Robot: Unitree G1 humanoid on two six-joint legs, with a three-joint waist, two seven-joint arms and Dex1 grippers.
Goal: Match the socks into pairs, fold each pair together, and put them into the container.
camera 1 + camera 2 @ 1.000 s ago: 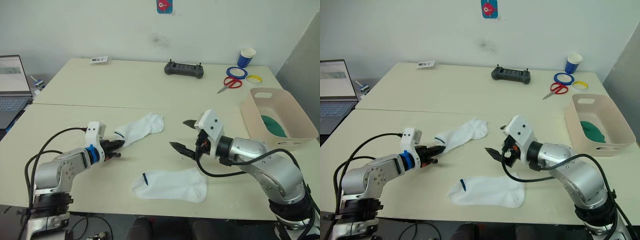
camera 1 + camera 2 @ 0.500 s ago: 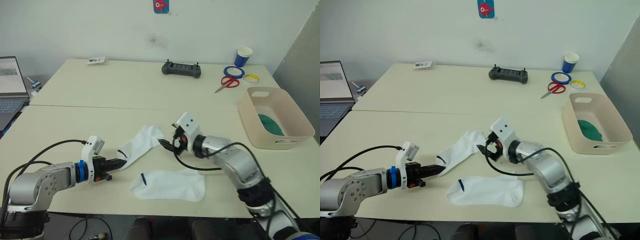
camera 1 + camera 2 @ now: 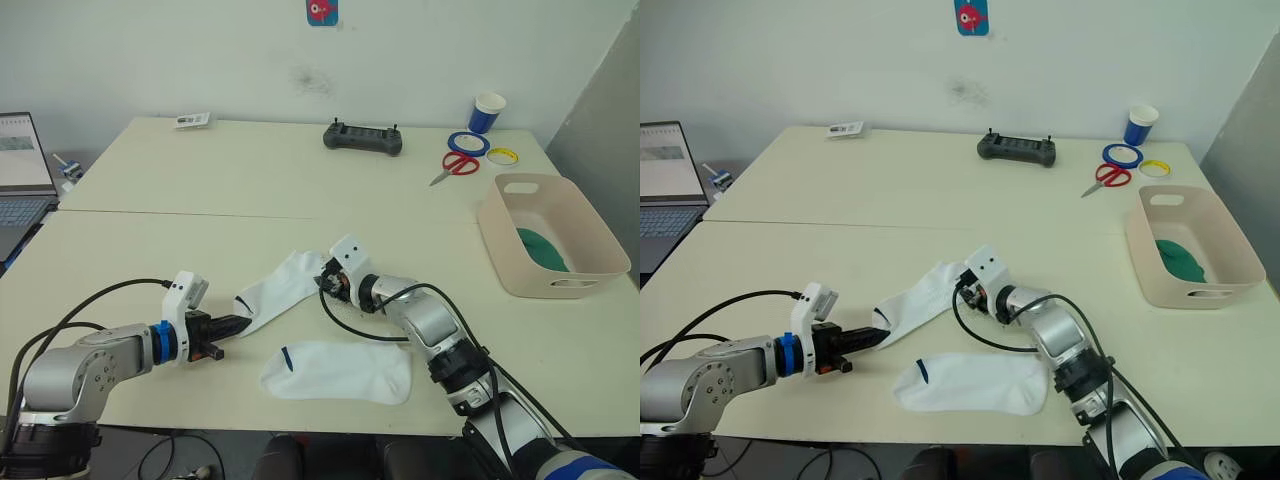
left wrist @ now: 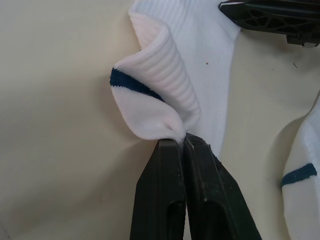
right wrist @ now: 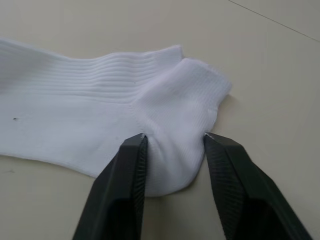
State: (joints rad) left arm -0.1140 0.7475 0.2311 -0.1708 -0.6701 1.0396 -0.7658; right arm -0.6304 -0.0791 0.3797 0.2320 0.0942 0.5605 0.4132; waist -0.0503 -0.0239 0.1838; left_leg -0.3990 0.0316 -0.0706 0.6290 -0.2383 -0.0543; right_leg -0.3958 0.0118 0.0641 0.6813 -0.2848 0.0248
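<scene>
Left claw (image 4: 182, 142) pinched tight on cuff of upper sock (image 3: 283, 288) mid-desk (image 3: 150, 250); right claw (image 5: 172, 142) parted round its toe. Second sock (image 3: 340, 371) just below. Bin (image 3: 553, 240) far right, scissors (image 3: 456, 166), cup (image 3: 488, 112) behind.

We see bare table (image 3: 200, 235) from 9 to 12 o'clock of the sock (image 3: 283, 288), free for passing. At 6 o'clock a second sock (image 3: 340, 370) lies near. The bin (image 3: 553, 240) stands at 3 o'clock, well apart.
</scene>
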